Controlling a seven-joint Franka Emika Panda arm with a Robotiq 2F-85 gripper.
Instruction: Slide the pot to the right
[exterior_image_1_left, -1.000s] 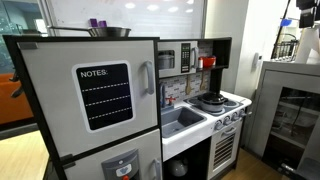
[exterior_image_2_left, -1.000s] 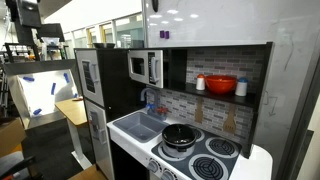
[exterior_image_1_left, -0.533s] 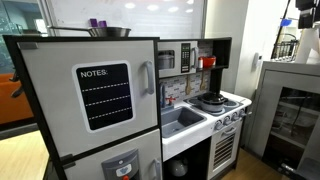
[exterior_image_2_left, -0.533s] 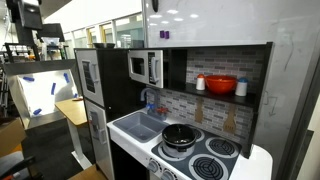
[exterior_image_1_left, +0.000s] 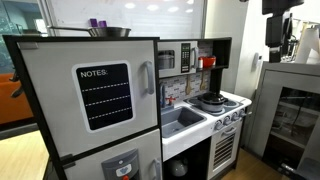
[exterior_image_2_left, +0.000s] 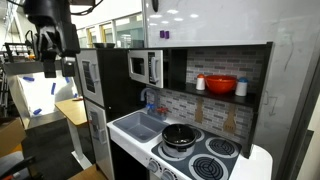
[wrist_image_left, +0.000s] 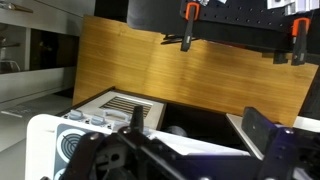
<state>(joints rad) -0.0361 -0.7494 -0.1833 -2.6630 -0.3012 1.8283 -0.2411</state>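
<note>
While the gripper (wrist_image_left: 190, 150) hangs well apart from the stove (exterior_image_2_left: 225, 149) with its jaws spread wide and empty, the pot (exterior_image_2_left: 181, 135) (exterior_image_1_left: 211, 100) sits on the rear burner nearest the sink (exterior_image_2_left: 140, 126), seen in both exterior views.

Small shallow round pot (exterior_image_2_left: 180, 134), grey-silver w/ black lid on top, upright on stovetop (exterior_image_2_left: 257, 158) burner nearest sink (exterior_image_2_left: 140, 126).

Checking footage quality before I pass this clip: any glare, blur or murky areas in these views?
In an exterior view, lights glare on the white panel and the arm is silhouetted; in an exterior view, bright windows backlight the arm while the pot reads clearly; wrist view, the pincer is dark and soft-focused.
</note>
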